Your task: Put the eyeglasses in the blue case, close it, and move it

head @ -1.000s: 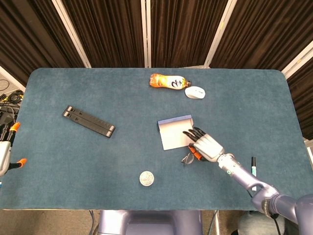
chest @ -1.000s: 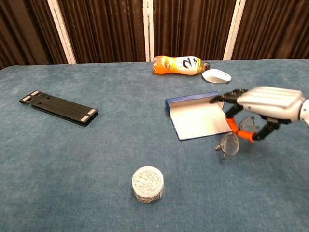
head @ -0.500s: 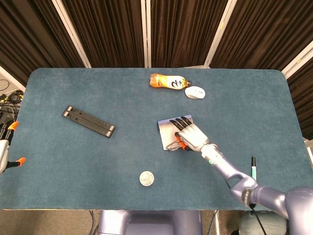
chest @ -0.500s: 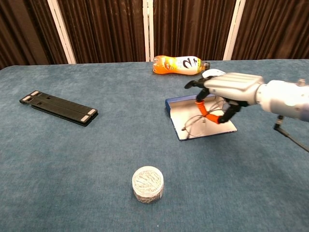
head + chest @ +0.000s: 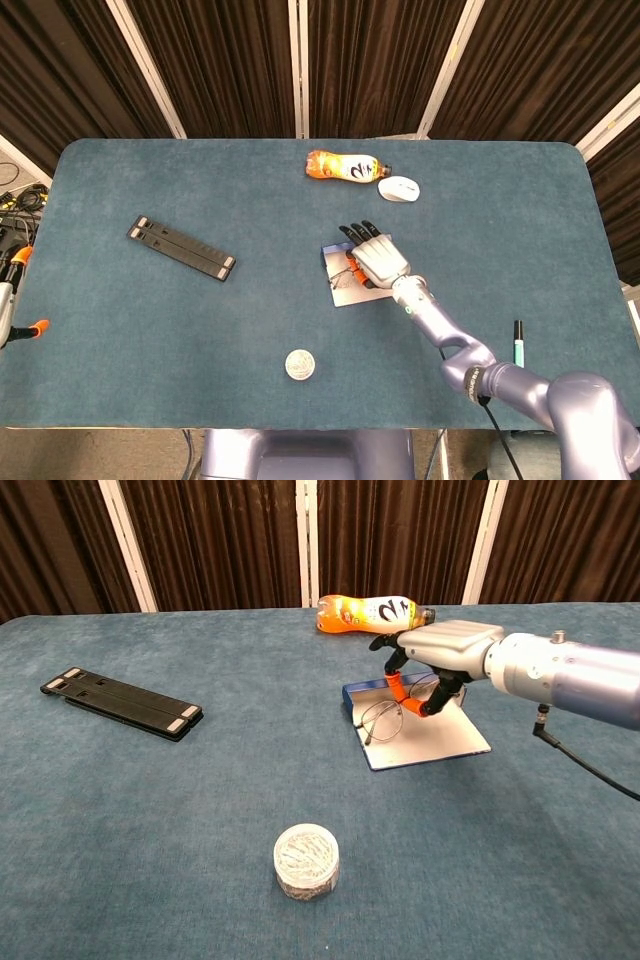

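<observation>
Nearest, well in front of the case, stands a small round tin. Over the case's open flap, the right hand pinches the eyeglasses in its curled fingers. They look light, thin-framed and fragile; holding the frame, not the lenses, seems safest. Beyond the case lies a bottle.

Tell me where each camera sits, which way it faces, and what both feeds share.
Head view: high above the near table edge, looking steeply down; shows the right arm and right hand over the blue case.
Chest view: low at the near side, looking across toward the curtains; shows the right hand holding the eyeglasses.
Shared: right hand, case, orange bottle, black bar.
</observation>
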Robot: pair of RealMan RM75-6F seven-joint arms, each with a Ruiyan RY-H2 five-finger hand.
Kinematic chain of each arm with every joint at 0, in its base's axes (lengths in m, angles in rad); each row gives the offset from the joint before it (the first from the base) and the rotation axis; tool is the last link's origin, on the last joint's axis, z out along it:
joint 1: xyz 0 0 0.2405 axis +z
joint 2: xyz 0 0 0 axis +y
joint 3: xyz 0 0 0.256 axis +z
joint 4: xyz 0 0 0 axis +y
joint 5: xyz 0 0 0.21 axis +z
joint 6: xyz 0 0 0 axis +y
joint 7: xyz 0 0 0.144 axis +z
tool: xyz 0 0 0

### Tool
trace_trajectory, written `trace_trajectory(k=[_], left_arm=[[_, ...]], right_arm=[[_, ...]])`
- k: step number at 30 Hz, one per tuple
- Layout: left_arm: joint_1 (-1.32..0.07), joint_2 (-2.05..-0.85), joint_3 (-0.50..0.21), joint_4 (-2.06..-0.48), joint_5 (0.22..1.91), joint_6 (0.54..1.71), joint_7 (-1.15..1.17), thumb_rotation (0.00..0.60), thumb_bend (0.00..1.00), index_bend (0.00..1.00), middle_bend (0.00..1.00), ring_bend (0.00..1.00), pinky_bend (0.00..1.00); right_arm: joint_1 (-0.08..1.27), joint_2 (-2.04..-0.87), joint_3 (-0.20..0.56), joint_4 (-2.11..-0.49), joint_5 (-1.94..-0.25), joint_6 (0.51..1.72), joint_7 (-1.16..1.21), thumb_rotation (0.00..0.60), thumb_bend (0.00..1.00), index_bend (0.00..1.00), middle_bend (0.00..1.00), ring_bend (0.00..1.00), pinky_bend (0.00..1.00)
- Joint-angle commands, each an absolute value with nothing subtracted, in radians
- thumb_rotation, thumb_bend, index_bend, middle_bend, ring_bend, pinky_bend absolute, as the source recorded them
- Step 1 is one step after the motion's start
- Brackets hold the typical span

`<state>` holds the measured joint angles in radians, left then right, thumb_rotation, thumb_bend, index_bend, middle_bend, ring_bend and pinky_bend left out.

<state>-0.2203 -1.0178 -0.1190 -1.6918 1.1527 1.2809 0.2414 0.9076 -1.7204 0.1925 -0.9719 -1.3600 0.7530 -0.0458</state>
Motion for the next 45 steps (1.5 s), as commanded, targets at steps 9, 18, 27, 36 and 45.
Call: trace_trajectory(k=[9, 18, 27, 36, 45], left_arm=[[-0.225, -1.015, -0.121, -1.679, 1.138, 1.266, 0.228, 0.600, 0.00, 0.00, 0.00, 0.00, 0.00], [-0.229, -1.017, -0.122, -1.674, 1.130, 1.260, 0.228, 0.600, 0.00, 0.00, 0.00, 0.00, 0.00], [-0.231, -1.020, -0.120, -1.673, 1.127, 1.259, 0.232, 0.600, 0.00, 0.00, 0.00, 0.00, 0.00], [-0.233, -1.020, -0.119, -1.671, 1.123, 1.254, 0.233, 0.600, 0.00, 0.00, 0.00, 0.00, 0.00], [-0.231, -1.017, -0.113, -1.683, 1.135, 1.260, 0.235, 0.600, 0.00, 0.00, 0.00, 0.00, 0.00]], right_arm=[[0.957, -1.794, 0.208, -0.853, -1.321, 0.708, -0.070, 0.600, 0.46, 0.66, 0.05, 0.00, 0.00], [0.970, -1.817, 0.217, -0.785, -1.293, 0.691, -0.087, 0.600, 0.46, 0.66, 0.04, 0.00, 0.00], [0.974, -1.840, 0.226, -0.747, -1.275, 0.701, -0.098, 0.600, 0.45, 0.61, 0.04, 0.00, 0.00], [0.962, -1.854, 0.241, -0.745, -1.268, 0.762, -0.111, 0.600, 0.20, 0.29, 0.00, 0.00, 0.00], [0.926, -1.820, 0.231, -0.811, -1.298, 0.853, -0.101, 0.600, 0.18, 0.20, 0.00, 0.00, 0.00]])
